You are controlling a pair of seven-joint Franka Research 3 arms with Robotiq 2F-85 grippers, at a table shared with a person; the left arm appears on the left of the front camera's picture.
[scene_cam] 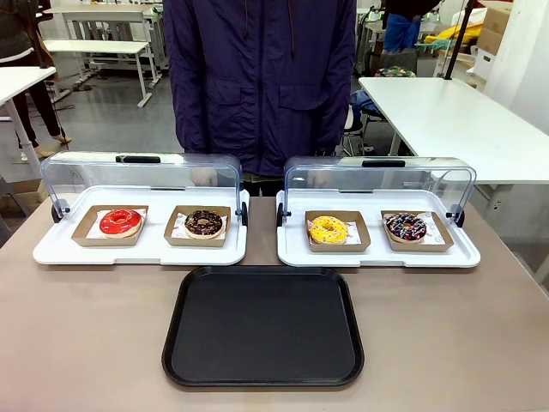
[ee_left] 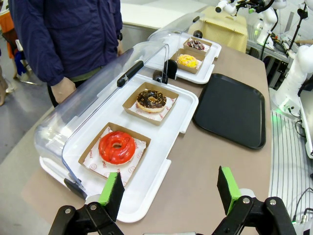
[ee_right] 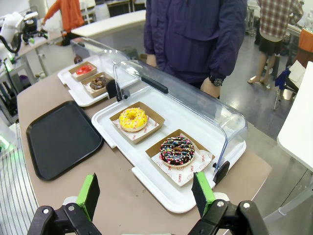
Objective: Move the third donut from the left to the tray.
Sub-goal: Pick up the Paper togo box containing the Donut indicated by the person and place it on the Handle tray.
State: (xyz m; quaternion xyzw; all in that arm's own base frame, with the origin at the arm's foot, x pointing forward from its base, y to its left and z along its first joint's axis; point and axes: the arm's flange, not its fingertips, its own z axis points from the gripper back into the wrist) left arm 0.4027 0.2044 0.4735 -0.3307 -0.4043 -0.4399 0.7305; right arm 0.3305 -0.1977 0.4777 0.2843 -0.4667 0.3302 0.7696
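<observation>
While the third donut (scene_cam: 328, 229) sits in its cardboard holder (scene_cam: 358, 232) on the right-hand white tray (scene_cam: 377, 256), the right gripper (ee_right: 146, 191) and left gripper (ee_left: 171, 188) are spread wide and empty. The holder's rim is probably best pinched, then carried to the nearby black tray (scene_cam: 262, 330).

Behind the tray (scene_cam: 262, 326), leftward: left lidded stand (scene_cam: 60, 251), holding first donut (scene_cam: 120, 222) and second donut (scene_cam: 204, 223). Behind the tray, rightward: right lidded stand (scene_cam: 377, 256), holding the third donut (scene_cam: 328, 229), then fourth donut (scene_cam: 405, 227) farther right. Beyond both stands, a person (scene_cam: 257, 77).
</observation>
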